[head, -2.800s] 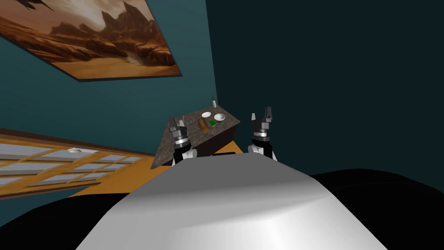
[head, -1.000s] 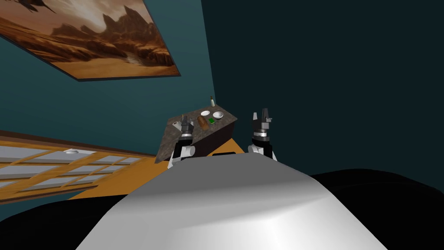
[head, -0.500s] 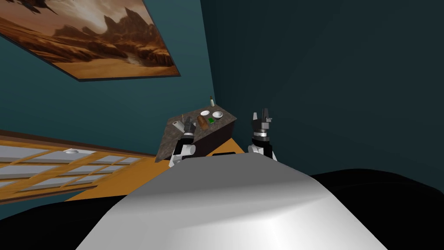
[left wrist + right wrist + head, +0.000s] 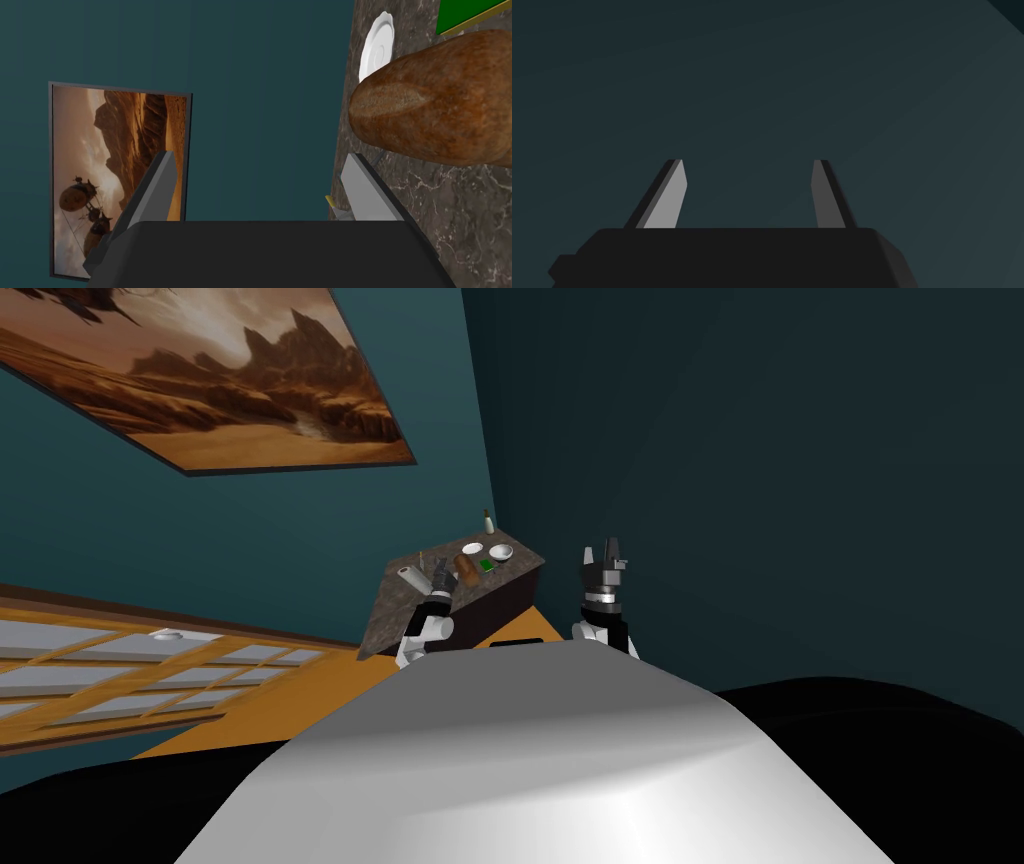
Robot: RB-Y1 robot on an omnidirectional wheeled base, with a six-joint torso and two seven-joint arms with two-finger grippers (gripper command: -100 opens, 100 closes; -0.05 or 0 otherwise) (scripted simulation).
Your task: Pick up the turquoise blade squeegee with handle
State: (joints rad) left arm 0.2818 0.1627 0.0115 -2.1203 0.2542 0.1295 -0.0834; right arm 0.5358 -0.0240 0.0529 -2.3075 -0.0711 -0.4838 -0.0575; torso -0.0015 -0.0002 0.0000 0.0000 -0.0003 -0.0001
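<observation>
Head view, left to right: a painting [image 4: 200,378] fills the upper left. At centre stands a dark marbled table [image 4: 385,630]. The left gripper [image 4: 440,575] hangs over the table's near-left part, fingers apart and empty. Just right of it lie a loaf [image 4: 464,569], a green slab [image 4: 487,566], a plate [image 4: 472,548] and a bowl [image 4: 501,552]. The right gripper [image 4: 606,553], likewise spread and empty, is raised right of the table, well apart from it. The squeegee cannot be made out with certainty, as only small teal-blue bits show. In the left wrist view a small grey piece [image 4: 340,212] with a yellow tip peeks from behind the finger nearer the loaf, at the table's edge. The squeegee is probably the teal-blue thing behind that finger, its long axis hidden. The left arm is judged nearer. The loaf, close beside that finger, crowds the approach.
</observation>
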